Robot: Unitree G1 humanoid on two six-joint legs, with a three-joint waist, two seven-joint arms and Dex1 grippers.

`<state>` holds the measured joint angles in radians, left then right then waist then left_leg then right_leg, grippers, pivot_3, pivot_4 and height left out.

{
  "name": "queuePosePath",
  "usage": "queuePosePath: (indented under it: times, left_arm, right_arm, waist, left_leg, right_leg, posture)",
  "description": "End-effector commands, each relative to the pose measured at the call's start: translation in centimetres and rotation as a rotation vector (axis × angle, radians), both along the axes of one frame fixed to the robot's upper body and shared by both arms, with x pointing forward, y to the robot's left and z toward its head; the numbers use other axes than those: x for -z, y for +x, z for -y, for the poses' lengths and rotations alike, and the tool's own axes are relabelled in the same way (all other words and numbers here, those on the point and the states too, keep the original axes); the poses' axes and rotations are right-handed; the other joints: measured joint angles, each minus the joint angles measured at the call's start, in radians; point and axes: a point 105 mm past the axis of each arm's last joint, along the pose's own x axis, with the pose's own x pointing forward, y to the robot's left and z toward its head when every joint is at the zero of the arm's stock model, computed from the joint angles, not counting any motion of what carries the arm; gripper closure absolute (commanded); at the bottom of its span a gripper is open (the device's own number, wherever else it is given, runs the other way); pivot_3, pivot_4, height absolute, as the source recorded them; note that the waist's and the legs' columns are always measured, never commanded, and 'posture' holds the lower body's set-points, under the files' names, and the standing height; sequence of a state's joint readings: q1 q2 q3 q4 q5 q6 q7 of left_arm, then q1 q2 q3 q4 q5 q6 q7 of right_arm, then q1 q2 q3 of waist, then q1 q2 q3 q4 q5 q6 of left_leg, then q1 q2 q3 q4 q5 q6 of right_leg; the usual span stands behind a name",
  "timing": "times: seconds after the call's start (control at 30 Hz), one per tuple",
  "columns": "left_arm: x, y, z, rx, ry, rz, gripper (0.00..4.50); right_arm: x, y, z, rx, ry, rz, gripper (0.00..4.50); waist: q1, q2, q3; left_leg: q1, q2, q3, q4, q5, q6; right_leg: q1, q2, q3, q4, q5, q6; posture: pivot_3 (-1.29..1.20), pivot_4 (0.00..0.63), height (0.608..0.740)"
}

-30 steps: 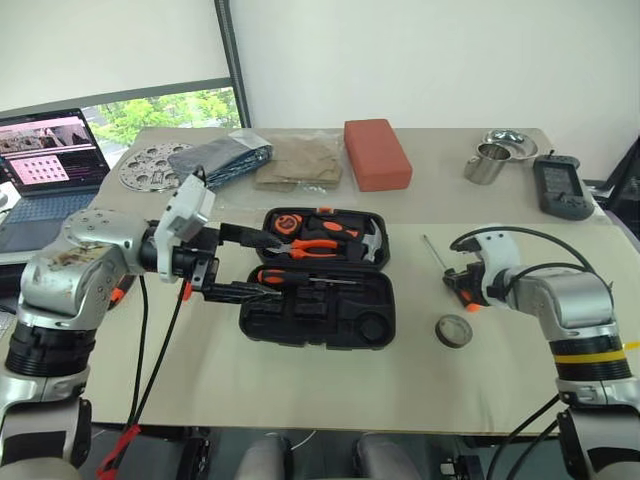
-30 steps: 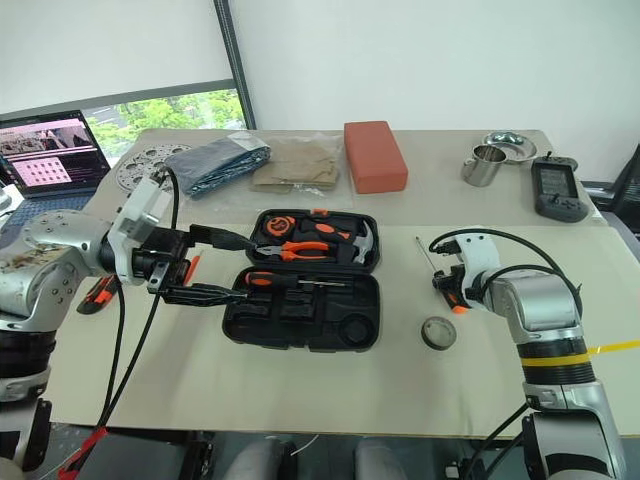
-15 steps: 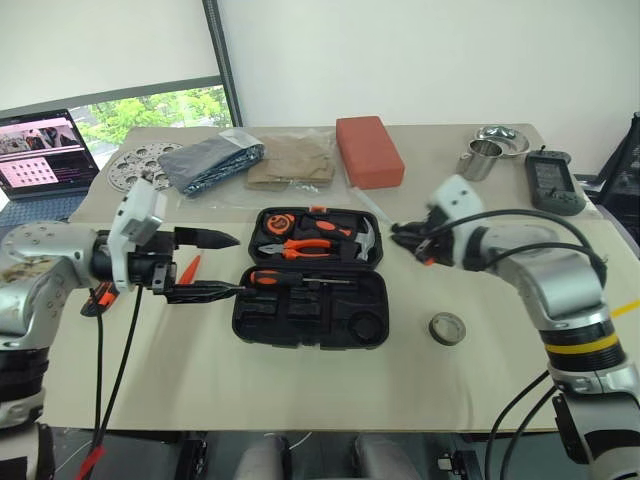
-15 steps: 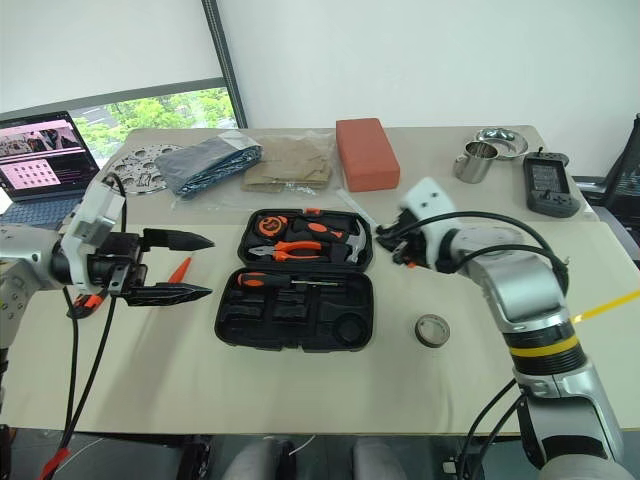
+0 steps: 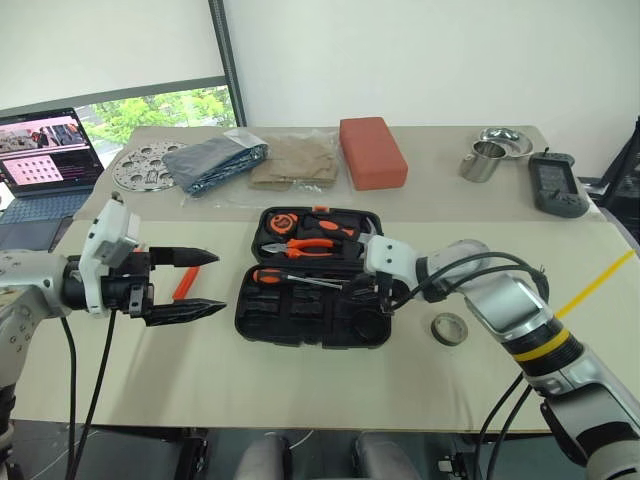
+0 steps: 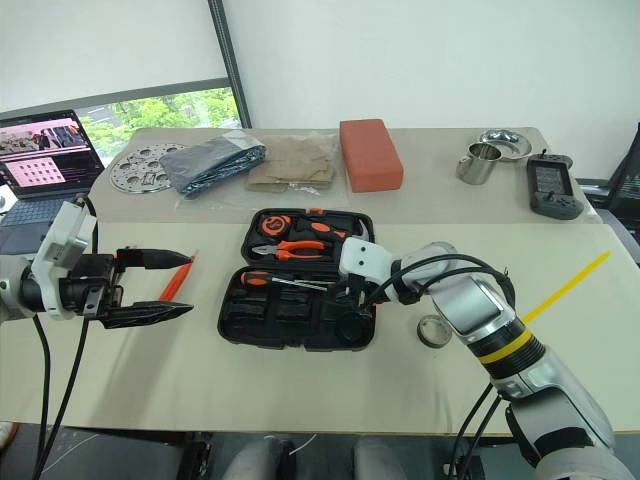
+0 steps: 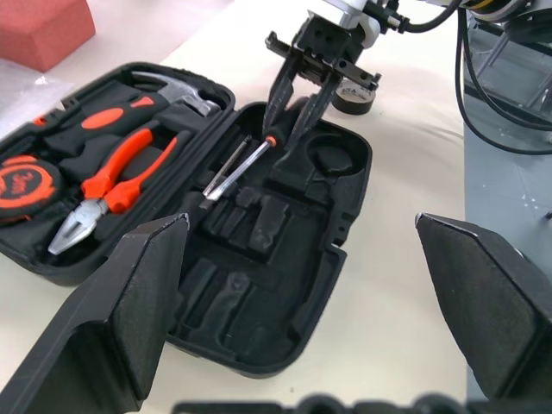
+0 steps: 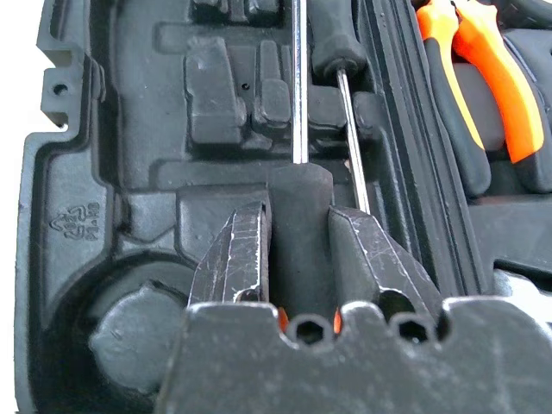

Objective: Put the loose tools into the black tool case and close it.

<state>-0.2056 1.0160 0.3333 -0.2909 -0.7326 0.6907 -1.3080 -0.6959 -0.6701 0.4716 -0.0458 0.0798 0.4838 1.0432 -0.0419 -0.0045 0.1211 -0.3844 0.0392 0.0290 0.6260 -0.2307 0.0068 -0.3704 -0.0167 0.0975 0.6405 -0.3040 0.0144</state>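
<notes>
1. 2 grippers sit over a beige table, with the black tool case lying open between them, lid half flat on the far side.
2. Right gripper points down into the near tray of the case, its 2 fingers clamped on the black handle of a screwdriver; in the right wrist view the handle fills the gap between the fingers and the steel shaft runs on ahead along the moulded slots.
3. Second screwdriver, orange and black, already lies in the tray, next to the hinge line.
4. Lid half carries orange-handled pliers, a hammer and a round tape measure.
5. Left gripper hovers left of the case above the table, fingers spread wide and holding nothing.
6. 1 small all-orange screwdriver lies on the table just behind the left gripper's fingers.
7. Grey tape roll rests on the table right of the case, beside the right forearm.
8. Far side of the table: red-orange block, folded dark cloth, metal cup; laptop at far left.
</notes>
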Motion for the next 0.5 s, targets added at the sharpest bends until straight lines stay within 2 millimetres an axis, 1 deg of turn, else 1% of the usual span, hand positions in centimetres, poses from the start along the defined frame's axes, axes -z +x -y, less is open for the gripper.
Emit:
queuePosePath:
  times: [0.03,0.17,0.27,0.3,0.4,0.43,0.5]
  left_arm:
    - [-0.8,-0.4,0.2,0.009,0.008,0.035,0.0]
    - [-0.8,-0.4,0.5,0.02,0.009,0.032,0.0]
    - [-0.8,-0.4,0.5,0.024,0.016,0.03,0.0]
    - [-0.8,-0.4,0.5,0.025,0.016,0.03,0.0]
    - [-0.9,-0.3,0.6,0.029,0.017,0.029,0.0]
    - [-0.9,-0.3,0.6,0.031,0.017,0.028,0.0]
    - [-1.0,-0.3,0.6,0.034,0.019,0.027,0.0]
  right_arm:
    - [-0.5,0.6,-0.6,-0.04,-0.024,0.055,3.78]
    - [0.0,0.4,-1.3,-0.089,-0.04,0.032,3.78]
    - [0.0,0.5,-1.8,-0.091,-0.027,0.033,3.78]
    - [0.0,0.6,-1.8,-0.09,-0.023,0.033,2.76]
    - [-0.3,0.6,-2.0,-0.08,0.006,0.03,1.82]
    - [-0.5,0.7,-2.0,-0.073,0.025,0.028,1.41]
    - [-1.1,0.7,-2.1,-0.057,0.063,0.029,0.75]
  waist:
    - [-0.001,0.0,0.0]
    - [-0.004,0.0,0.0]
    - [-0.005,-0.001,0.0]
    - [-0.005,-0.001,0.0]
    - [-0.004,-0.001,0.0]
    - [-0.003,-0.001,0.0]
    - [-0.002,-0.001,0.0]
  left_leg:
    - [0.001,0.0,0.0,0.0,0.0,0.0]
    - [0.003,0.002,0.0,0.0,0.0,0.0]
    - [0.003,0.004,0.001,0.001,0.0,0.0]
    - [0.003,0.006,0.001,0.0,0.0,0.0]
    - [0.003,0.007,0.001,0.0,0.0,0.0]
    - [0.003,0.008,0.001,0.0,0.0,0.0]
    - [0.003,0.008,0.001,0.0,0.0,0.0]
  right_leg:
    - [0.0,0.0,0.0,0.001,0.0,-0.001]
    - [0.0,0.002,0.0,0.003,-0.001,-0.001]
    - [0.0,0.005,0.0,0.003,0.0,-0.001]
    - [0.0,0.006,0.0,0.003,0.0,-0.002]
    - [-0.001,0.009,0.0,0.005,0.0,-0.004]
    - [-0.001,0.009,0.0,0.005,-0.001,-0.005]
    - [-0.002,0.01,0.0,0.006,-0.001,-0.006]
  posture:
    - [0.0,0.15,0.74]
    - [0.0,0.15,0.74]
    - [0.0,0.15,0.74]
    - [0.0,0.15,0.74]
    - [0.0,0.15,0.74]
    - [0.0,0.15,0.74]
    - [0.0,0.15,0.74]
